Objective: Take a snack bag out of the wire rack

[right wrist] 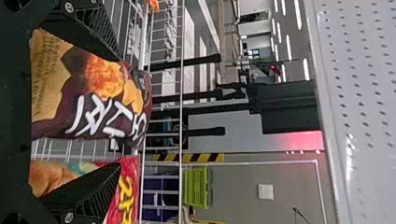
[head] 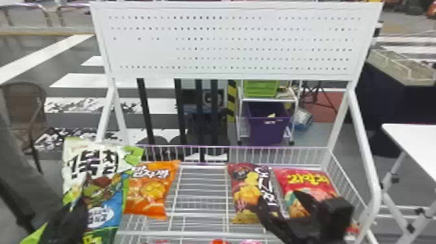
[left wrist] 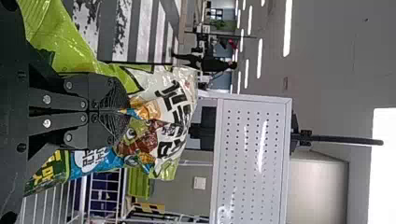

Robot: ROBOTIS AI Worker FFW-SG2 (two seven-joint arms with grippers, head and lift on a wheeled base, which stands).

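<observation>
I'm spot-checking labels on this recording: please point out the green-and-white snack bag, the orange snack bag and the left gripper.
Green-and-white snack bag (head: pixel 100 164): head view, white upper front.
Orange snack bag (head: pixel 149 189): head view, middle of its front.
Left gripper (left wrist: pixel 127 111): left wrist view, between its fingertips.

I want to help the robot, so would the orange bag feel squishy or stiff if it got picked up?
The orange bag would probably squash a little, because it looks puffy with a crinkly wrapper. Shiny spots on it hint that it might be slippery. Its wide, flattish shape in the wire rack makes rolling unlikely.
</observation>
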